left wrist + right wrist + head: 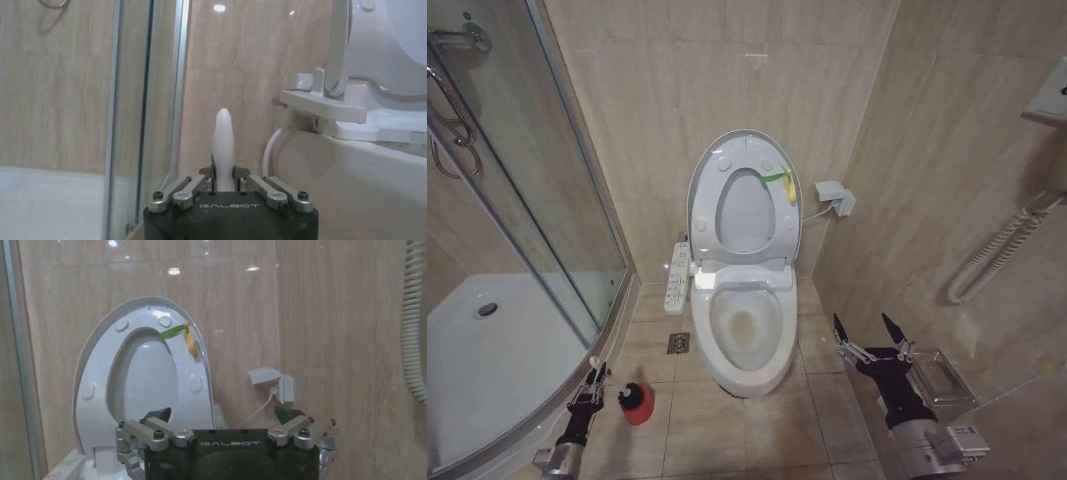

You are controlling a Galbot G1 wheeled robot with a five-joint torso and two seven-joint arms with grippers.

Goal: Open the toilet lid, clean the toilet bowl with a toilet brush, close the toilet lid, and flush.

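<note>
While lid (745, 190) stands raised, left gripper (223, 184) (closed) grips brush (223, 145).

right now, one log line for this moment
toilet lid: up | left tool: shut on toilet brush handle | right tool: open, idle

Glossy white plastic toilet lid (745, 200), smooth ceramic toilet bowl (747, 335), polished beige wall tiles (727, 70), glass shower door (517, 180).

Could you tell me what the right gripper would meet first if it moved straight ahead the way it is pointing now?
Probably the raised toilet lid: the open right gripper points toward it and the wall socket beside it. Nothing nearer appears in that line, though depth is unclear.
</note>
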